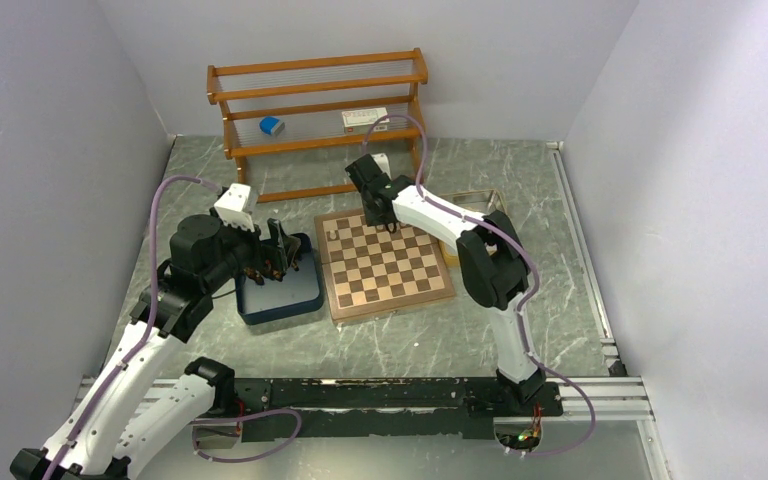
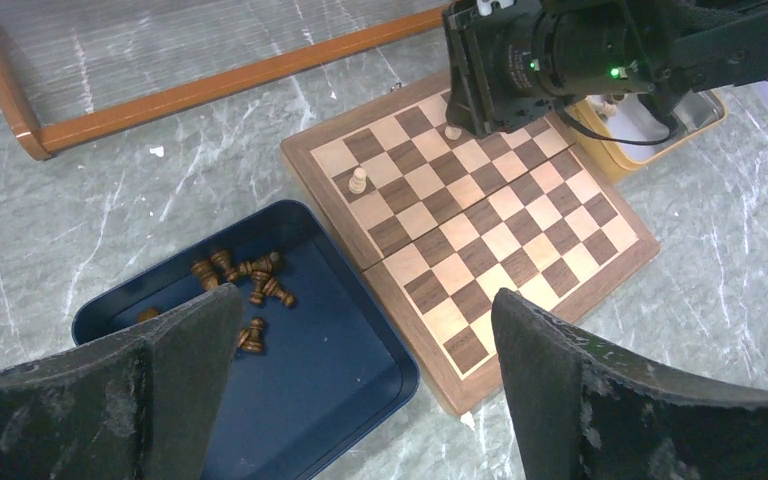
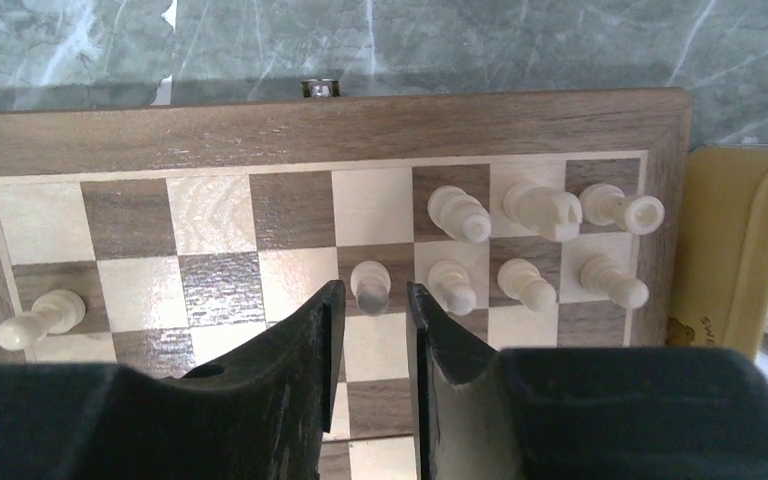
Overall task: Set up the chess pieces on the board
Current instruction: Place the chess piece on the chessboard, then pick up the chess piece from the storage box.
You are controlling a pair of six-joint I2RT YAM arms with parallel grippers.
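- what's the arm on the left doing?
- the left gripper [image 2: 365, 300] hangs over the navy tray [image 2: 330, 370], jaws spread wide, holding nothing; the dark brown pieces [image 2: 250, 280] lie tumbled in that tray, none on the board.
- and the board?
- the board [image 1: 390, 265] lies just right of the tray; cream pieces [image 3: 535, 210] stand only in its two far rows, mostly toward the right corner, with one lone pawn [image 3: 40, 318] far left.
- the right arm?
- the right gripper [image 3: 375, 291] is down over the pawn row, fingers narrowly apart either side of a cream pawn [image 3: 370, 283] standing upright on its square; a sliver of board shows each side, so i'd call it let go.
- so, placing cream pawns?
- i'd say so; next it should rise straight up without clipping that pawn, then reach right to the yellow tray [image 3: 730, 250] for another.
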